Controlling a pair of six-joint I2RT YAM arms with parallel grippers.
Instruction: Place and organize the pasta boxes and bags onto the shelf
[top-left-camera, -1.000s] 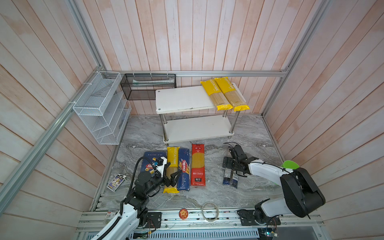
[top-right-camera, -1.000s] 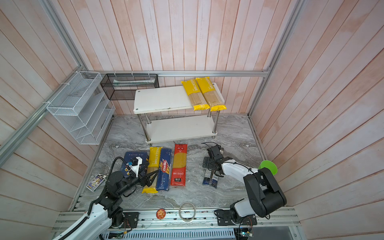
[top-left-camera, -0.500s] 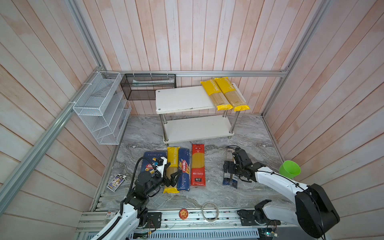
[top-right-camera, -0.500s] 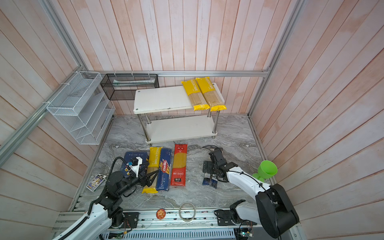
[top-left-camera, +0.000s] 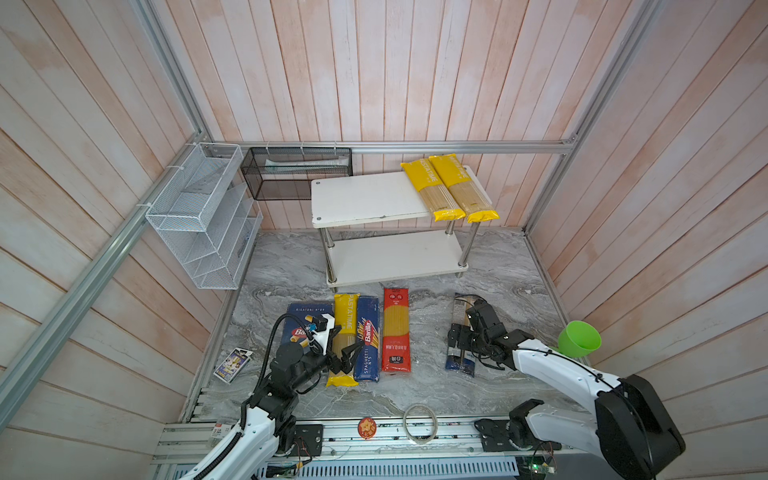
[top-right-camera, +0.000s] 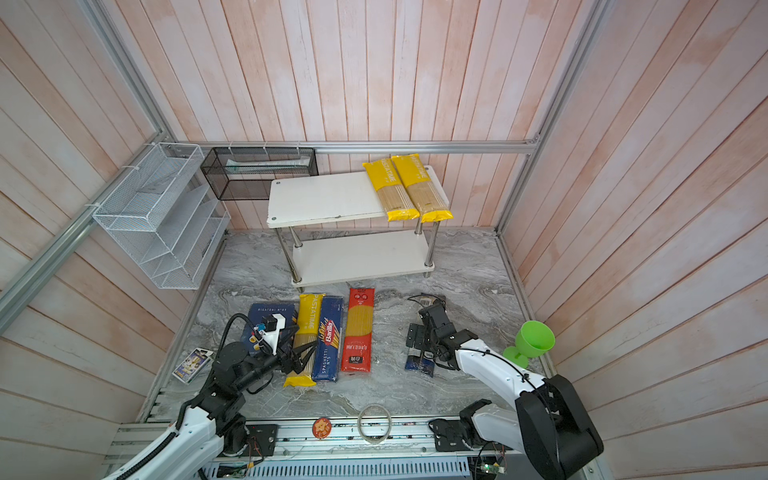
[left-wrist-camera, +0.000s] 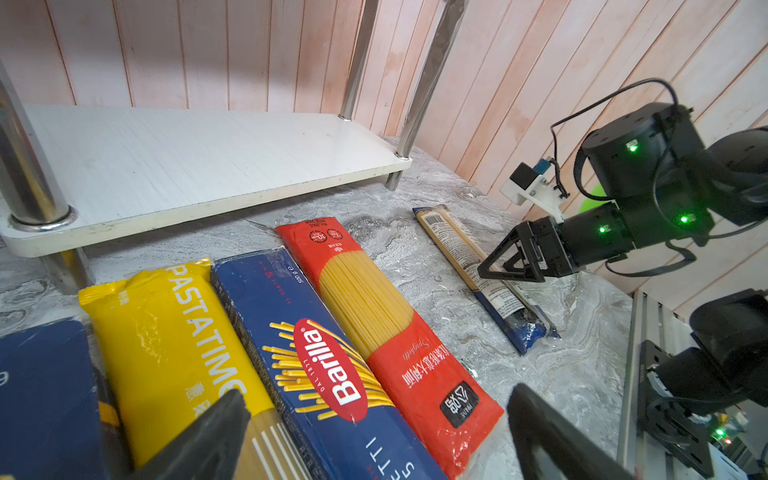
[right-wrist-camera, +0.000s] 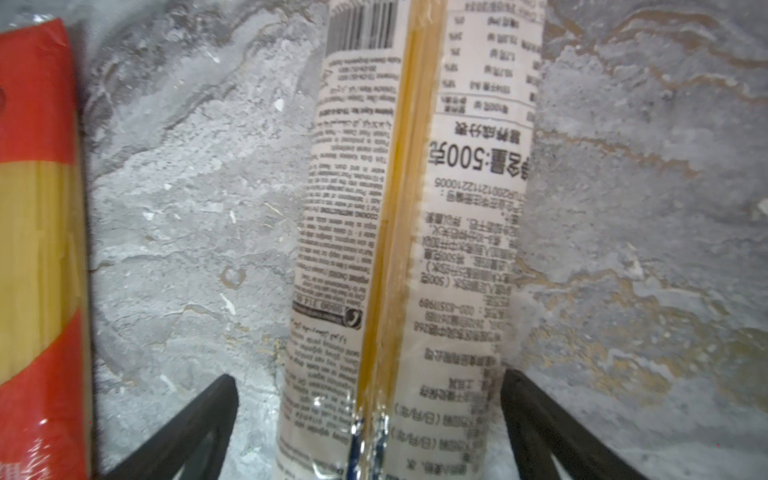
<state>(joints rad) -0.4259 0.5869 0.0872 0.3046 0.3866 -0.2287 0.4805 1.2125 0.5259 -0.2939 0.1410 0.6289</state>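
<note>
One table (top-left-camera: 428, 386) carries all items. One shelf (top-left-camera: 365, 199) stands at its far side: two white boards on four chrome posts. One white wire rack (top-left-camera: 199, 224) and one black mesh basket (top-left-camera: 291, 178) hang to the left of the shelf.

Boxes, count two, both flat on the table in front of the shelf:
- the rigatoni box (top-left-camera: 305, 309), at the left end of the row, partly hidden by the left arm;
- the spaghetti box (top-left-camera: 368, 345), narrow, third in the row.

Bags, count five:
- two yellow bags (top-left-camera: 432, 187) (top-left-camera: 463, 187) lie side by side on the right end of the top board, their near ends overhanging its front edge;
- a third yellow bag (top-left-camera: 346, 316) lies between the two boxes;
- the red bag (top-left-camera: 395, 332) lies just right of the spaghetti box;
- the clear bag (right-wrist-camera: 407, 249) lies apart, further right.

Tools, count two. The left tool (left-wrist-camera: 376, 392) is released and hangs over the near ends of the third yellow bag and the spaghetti box. The right tool (right-wrist-camera: 368, 376) is released, one jaw on each side of the clear bag, with a gap at each side.

One green cup (top-left-camera: 579, 338) stands at the right edge. One card packet (top-left-camera: 232, 365) lies at the left edge.
</note>
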